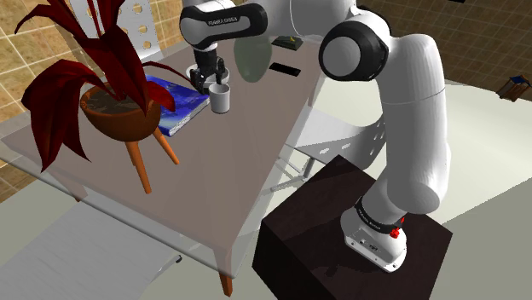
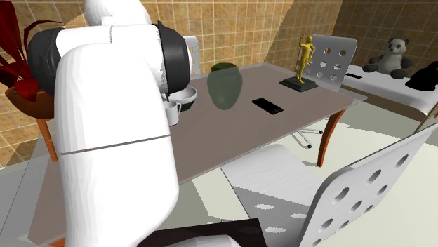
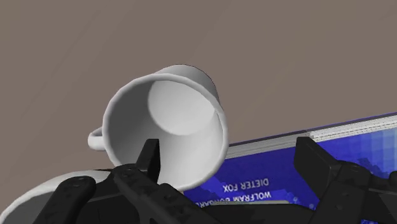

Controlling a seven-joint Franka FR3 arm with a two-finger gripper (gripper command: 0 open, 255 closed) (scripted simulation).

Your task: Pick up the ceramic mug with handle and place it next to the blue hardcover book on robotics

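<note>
Hovering over white mug (image 1: 220,99) | gripper (image 1: 208,82) is hanging with fingers (image 3: 150,159) apart, grasping nothing | mug is standing upright, shoulder view's upper middle, just beside blue book (image 1: 181,109) | mug is sitting just under gripper, slightly frame-right; likely lifting clear next.

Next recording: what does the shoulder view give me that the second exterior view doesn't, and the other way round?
Shoulder view, not the other: the blue book lying on the table, with the white mug standing upright close beside it. Second exterior view, not the shoulder: a panda toy on a far white surface, and the gold figurine at full height. Both: the mug, the dark green vase, the black phone, the red-leaved plant and the white arm.
</note>
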